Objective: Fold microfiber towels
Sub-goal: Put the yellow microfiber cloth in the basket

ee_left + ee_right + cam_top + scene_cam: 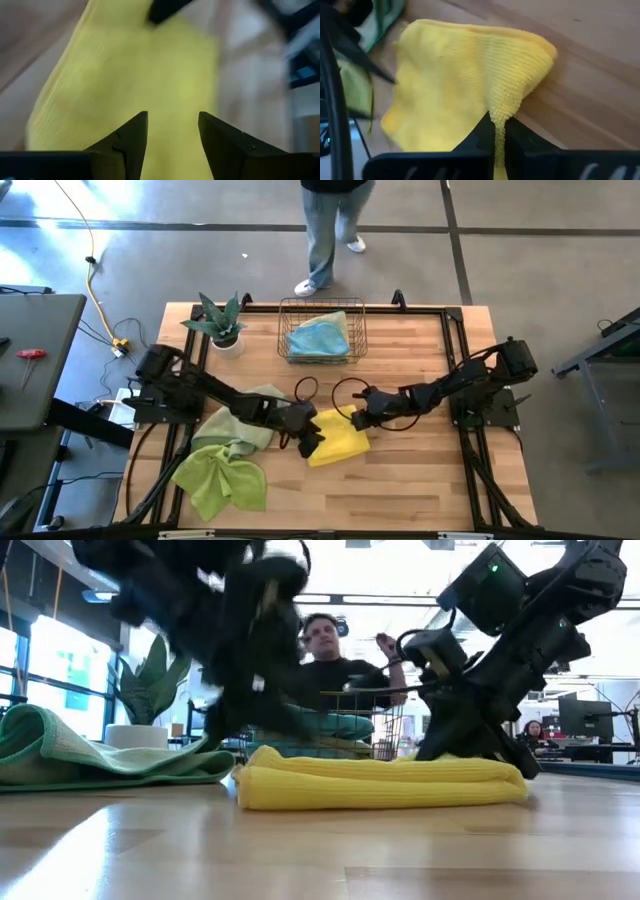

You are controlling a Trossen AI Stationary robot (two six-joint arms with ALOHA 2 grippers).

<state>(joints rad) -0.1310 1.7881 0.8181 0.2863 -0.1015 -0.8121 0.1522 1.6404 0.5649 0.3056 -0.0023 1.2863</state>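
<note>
A yellow microfiber towel [342, 442] lies folded on the table's middle; the low view shows it as a flat stack [380, 785]. My left gripper [312, 442] hovers open over its left part, fingers apart above the cloth [172, 117], touching nothing. My right gripper [358, 418] is shut on the towel at its far right edge [497, 125]. A sage green towel [245, 423] and a lime green towel [222, 480] lie crumpled on the table's left. A light blue towel [322, 335] sits in the wire basket [285, 330]. My right gripper pinches a bunched ridge of the yellow towel's edge [499, 111] between its two fingers, coming slanting down from the table's right side. How many layers it has, I cannot tell. The rest of the towel lies flat on the table, slack.
A potted plant [222, 320] stands at the far left beside the basket. A person [330, 230] stands beyond the table's far edge. Cables loop over the table between the arms [345, 390]. Bare wood stretches along the near edge [400, 490].
</note>
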